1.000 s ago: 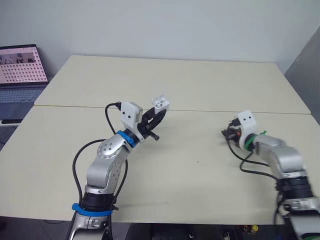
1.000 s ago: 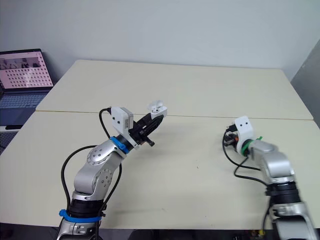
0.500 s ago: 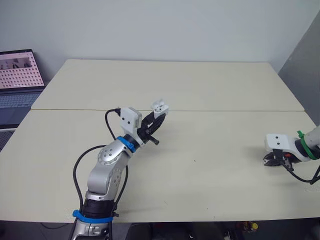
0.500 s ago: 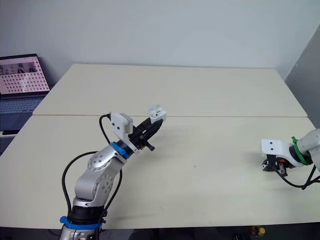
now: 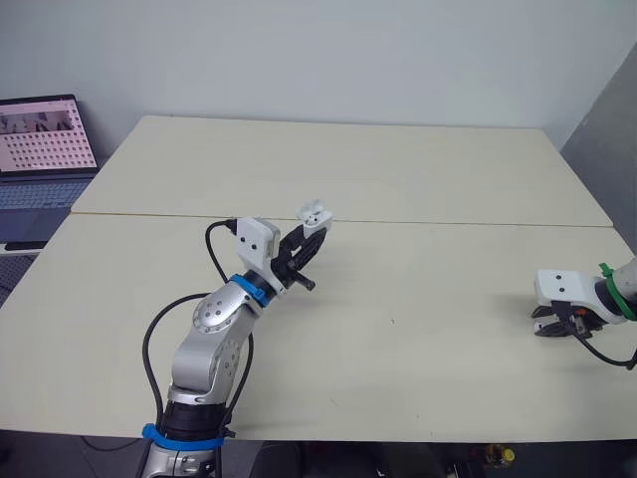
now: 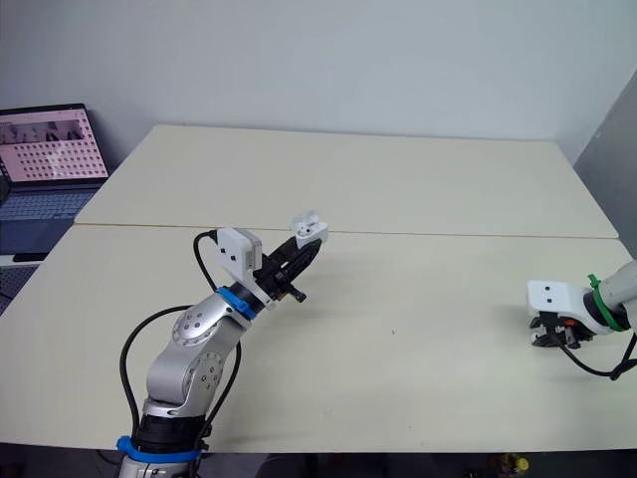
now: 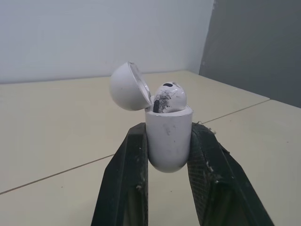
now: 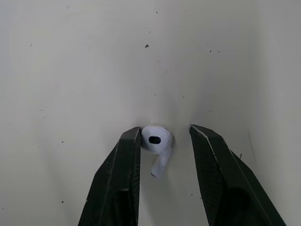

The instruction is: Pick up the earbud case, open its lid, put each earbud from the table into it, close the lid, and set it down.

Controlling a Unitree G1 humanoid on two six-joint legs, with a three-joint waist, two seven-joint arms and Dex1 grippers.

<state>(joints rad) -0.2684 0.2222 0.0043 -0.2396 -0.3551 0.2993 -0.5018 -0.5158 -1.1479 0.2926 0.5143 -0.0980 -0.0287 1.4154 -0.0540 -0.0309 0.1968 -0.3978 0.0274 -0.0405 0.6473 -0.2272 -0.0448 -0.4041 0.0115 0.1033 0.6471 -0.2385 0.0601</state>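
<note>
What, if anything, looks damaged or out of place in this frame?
The earbud seated in the open earbud case, held in the left tool, carries dark smudges; the earbud case looks scuffed. Nothing spilled.

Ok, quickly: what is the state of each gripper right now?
Left gripper: shut on the earbud case, lid open.
Right gripper: open, straddling an earbud on the table.

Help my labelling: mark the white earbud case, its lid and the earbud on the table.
White plastic earbud case (image 7: 168, 139), left wrist view, body front.
Domed white lid (image 7: 126, 87), left wrist view, outer shell.
Small white earbud (image 8: 156, 137), right wrist view, rounded head.
</note>
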